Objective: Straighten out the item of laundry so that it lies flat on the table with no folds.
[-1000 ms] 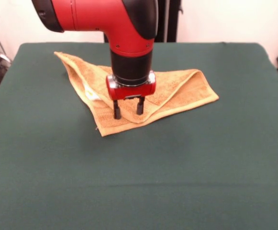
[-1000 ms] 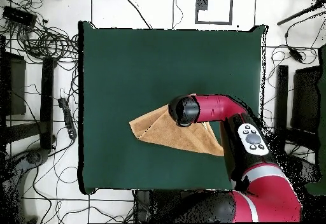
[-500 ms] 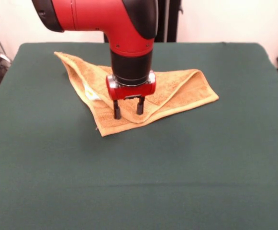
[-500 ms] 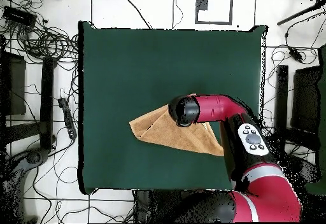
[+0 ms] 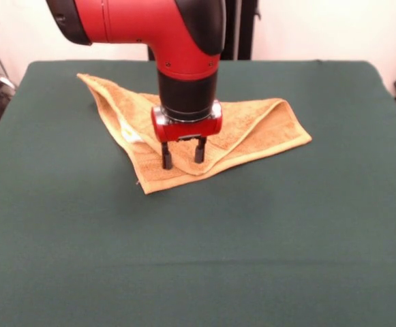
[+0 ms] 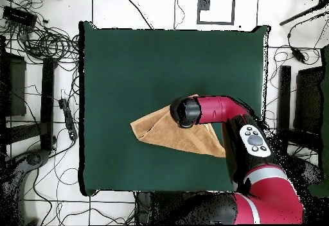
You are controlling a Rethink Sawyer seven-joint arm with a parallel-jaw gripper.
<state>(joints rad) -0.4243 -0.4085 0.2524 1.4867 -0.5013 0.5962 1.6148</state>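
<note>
Front view: the gripper (image 5: 182, 161) hangs upper left of centre, its two black fingers (image 5: 165, 157) spread apart and pointing straight down at the orange-tan hand towel (image 5: 252, 129). Against the frames from a second and half a second ago, nothing has shifted: arm, fingers and cloth sit in the same places. The tips appear to be at or just above the top layer, near the folded edge that runs to the towel's lowest corner; whether they touch cannot be told. The towel lies folded over itself in a rough triangle on the dark green table (image 5: 266, 245), in the upper half of the frame, one point reaching upper left and another out to the right. The pause suggests that no grasp has been made, so the unfolding has not begun.

Overhead view: the towel (image 6: 157, 128) sits a little below and right of the frame's centre, well inside the table (image 6: 160, 63) edges, with its right part hidden under the red arm (image 6: 215, 108). The arm's end covers the gripper here, so the fingers do not show. The arm's end is in the same place as a second ago. The towel's outline is unchanged, still doubled, so every fold remains to be opened.
</note>
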